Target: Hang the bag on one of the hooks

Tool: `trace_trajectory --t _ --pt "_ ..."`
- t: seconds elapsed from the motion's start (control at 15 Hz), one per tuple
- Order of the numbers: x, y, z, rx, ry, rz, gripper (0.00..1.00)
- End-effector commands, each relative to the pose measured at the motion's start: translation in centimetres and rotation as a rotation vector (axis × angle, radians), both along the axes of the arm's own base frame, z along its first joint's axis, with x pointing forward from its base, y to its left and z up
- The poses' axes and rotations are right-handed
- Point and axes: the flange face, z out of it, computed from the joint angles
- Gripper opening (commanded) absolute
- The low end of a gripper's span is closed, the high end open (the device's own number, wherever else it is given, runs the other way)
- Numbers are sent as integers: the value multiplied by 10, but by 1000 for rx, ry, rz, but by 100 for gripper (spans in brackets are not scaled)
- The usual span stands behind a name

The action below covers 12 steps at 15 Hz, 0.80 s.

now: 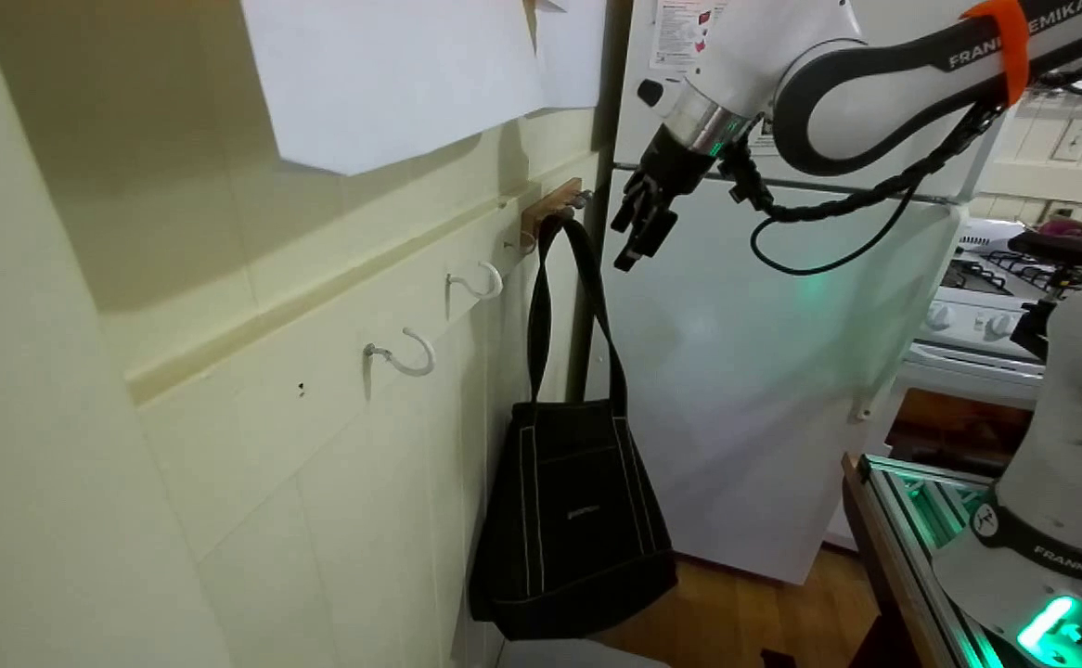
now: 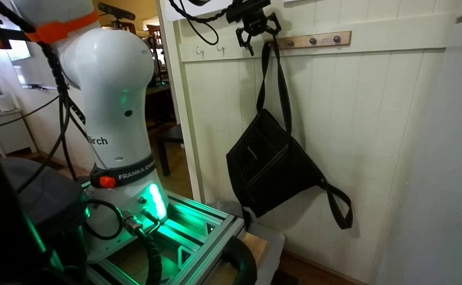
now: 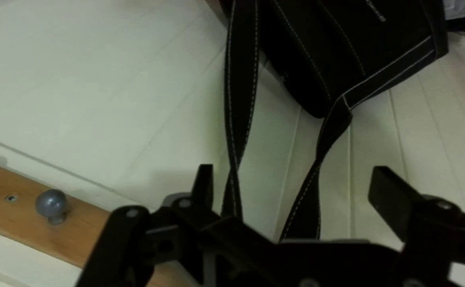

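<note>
Tool (image 3: 296,185) spread, pinching nothing. Black tote bag (image 1: 578,482) hangs below it, straps (image 3: 241,79) near-vertical, apparently from wooden peg rail (image 2: 304,42); judged: back off outward.

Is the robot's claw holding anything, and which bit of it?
Nothing is held: the claw is open. The black bag hangs by one strap at the wooden rack instead.
</note>
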Motion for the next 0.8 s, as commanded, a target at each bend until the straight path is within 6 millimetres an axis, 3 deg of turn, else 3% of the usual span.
trace_trajectory --t 0.0,0.73 --pt "-20 0 5 79 28 -14 100" --pt "-69 -25 13 137 139 -86 100"
